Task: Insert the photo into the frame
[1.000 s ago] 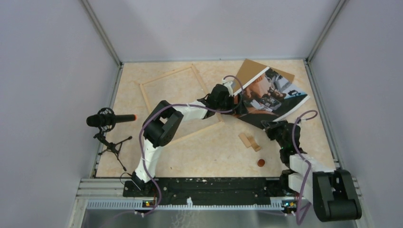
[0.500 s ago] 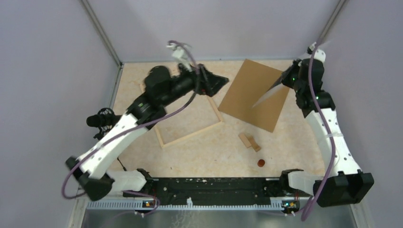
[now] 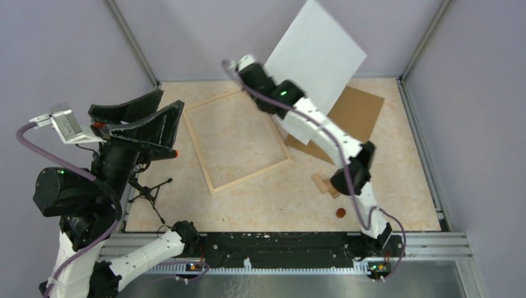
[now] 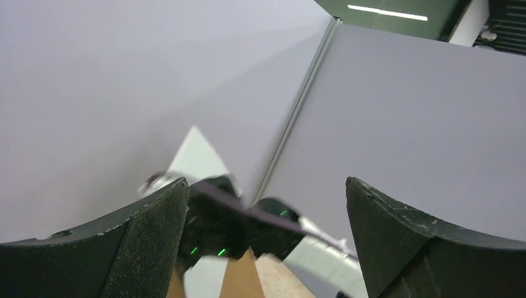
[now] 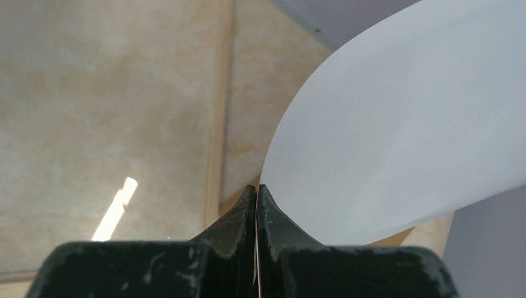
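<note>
The photo (image 3: 313, 59) hangs in the air above the back of the table, its plain white back facing the top camera. My right gripper (image 3: 286, 102) is shut on its lower edge; in the right wrist view the sheet's thin edge sits between the closed fingers of the gripper (image 5: 257, 187) and the photo (image 5: 397, 124) curves away to the right. The pale wooden frame (image 3: 205, 161) lies flat on the table, left of the held photo, and one slat of the frame (image 5: 218, 112) passes under the fingers. My left gripper (image 3: 170, 99) is raised at the far left, open and empty.
A brown board (image 3: 356, 112) lies flat at the back right, partly under the photo. Small wooden blocks (image 3: 324, 183) and a small brown disc (image 3: 340, 213) lie near the right arm. A microphone tripod (image 3: 149, 192) stands at the left table edge under the left arm.
The right arm has lifted the photo off the brown board and swung it left, towards the frame. The left arm has pulled back from the frame, up and to the far left.
</note>
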Robot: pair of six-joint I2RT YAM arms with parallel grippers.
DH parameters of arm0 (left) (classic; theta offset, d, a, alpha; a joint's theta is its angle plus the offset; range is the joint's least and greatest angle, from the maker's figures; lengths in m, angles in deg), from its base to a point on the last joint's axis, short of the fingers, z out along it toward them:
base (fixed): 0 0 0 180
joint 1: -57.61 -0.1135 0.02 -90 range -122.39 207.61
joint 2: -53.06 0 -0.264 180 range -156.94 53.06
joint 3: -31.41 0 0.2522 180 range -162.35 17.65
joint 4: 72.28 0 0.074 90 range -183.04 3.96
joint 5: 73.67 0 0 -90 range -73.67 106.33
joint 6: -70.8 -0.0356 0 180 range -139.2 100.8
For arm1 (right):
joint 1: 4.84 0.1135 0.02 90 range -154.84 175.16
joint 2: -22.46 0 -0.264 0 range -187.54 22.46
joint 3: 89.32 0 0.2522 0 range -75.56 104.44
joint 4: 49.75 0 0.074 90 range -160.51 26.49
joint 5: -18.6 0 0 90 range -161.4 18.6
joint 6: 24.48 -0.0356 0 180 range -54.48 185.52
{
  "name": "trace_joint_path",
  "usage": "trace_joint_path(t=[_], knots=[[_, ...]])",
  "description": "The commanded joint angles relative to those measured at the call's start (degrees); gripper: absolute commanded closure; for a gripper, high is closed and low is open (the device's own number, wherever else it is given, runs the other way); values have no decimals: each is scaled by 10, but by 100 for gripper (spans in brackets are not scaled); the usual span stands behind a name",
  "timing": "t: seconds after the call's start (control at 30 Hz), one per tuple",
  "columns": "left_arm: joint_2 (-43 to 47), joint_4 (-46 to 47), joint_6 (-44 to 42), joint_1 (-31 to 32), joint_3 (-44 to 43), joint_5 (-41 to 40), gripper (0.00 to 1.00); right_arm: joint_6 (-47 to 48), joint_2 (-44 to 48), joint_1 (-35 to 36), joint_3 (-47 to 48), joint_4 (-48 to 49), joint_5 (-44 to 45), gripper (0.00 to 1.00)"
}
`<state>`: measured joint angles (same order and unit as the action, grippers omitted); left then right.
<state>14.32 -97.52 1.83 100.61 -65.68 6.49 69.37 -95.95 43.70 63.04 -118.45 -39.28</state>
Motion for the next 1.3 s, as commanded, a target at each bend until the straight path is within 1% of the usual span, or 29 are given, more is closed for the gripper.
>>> trace_joint_path(t=[0.0, 0.1, 0.17, 0.23, 0.27, 0.33, 0.4, 0.43, 0.47, 0.5, 0.57, 0.6, 0.67, 0.7, 0.77, 0.83, 0.87, 0.93, 1.0, 1.07, 1.1, 1.17, 1.27], knots=[[-8, -41, -25, 1, -21, -21, 1, 95, -139, 103, 66, -86, 60, 100], [-7, -47, -28, 1, -23, -24, 1, 115, -190, 155, 60, -47, 53, 100], [-8, -48, -29, 1, -20, -24, 1, 114, -219, 176, 73, -41, 36, 100], [-10, -48, -30, 1, -18, -23, 1, 105, -232, 192, 66, -27, 15, 100], [-13, -47, -31, 1, -17, -22, 1, 94, -236, 195, 66, -23, 2, 97], [-16, -47, -31, 1, -14, -21, 1, 65, -240, 197, 72, -22, -13, 69], [-19, -48, -32, 1, -11, -21, 1, 26, -233, 197, 91, -48, -12, 32], [-21, -46, -34, 1, -8, -22, 1, 3, -222, 197, 96, -66, -15, 17], [-23, -45, -36, 1, -6, -24, 1, -23, -204, 197, 91, -79, -21, 7], [-25, -45, -39, 1, -5, -24, 1, -48, -180, 197, 73, -88, -41, 2], [-31, -43, -43, 1, 1, -24, 1, -94, -114, 197, 6, -90, -58, 1], [-35, -40, -46, 1, 5, -23, 1, -110, -79, 197, -42, -83, -76, 1], [-43, -34, -49, 1, 15, -22, 1, -139, 2, 191, -137, -47, -106, 1], [-47, -29, -51, 1, 21, -21, 1, -157, 41, 185, -179, -29, -138, 1], [-54, -20, -53, 1, 32, -19, 1, -166, 124, 181, -280, 39, -205, 1], [-62, -12, -55, 1, 39, -15, 1, -187, 224, 170, -388, 140, -279, 1], [-66, -8, -57, 1, 40, -13, 1, -211, 260, 154, -445, 189, -310, 1], [-76, -1, -63, 1, 42, -12, 1, -285, 329, 91, -558, 288, -390, 1], [-84, 10, -66, 1, 49, -15, 1, -387, 392, 5, -680, 401, -470, 4], [-92, 22, -68, 1, 59, -10, 1, -479, 436, -74, -806, 539, -536, 6], [-96, 28, -69, 1, 63, -10, 1, -507, 443, -105, -864, 592, -561, 8], [-106, 38, -74, 1, 75, -12, 1, -525, 433, -173, -900, 625, -602, 11], [-124, 51, -82, 1, 97, -12, 1, -517, 387, -234, -915, 654, -647, 22]])
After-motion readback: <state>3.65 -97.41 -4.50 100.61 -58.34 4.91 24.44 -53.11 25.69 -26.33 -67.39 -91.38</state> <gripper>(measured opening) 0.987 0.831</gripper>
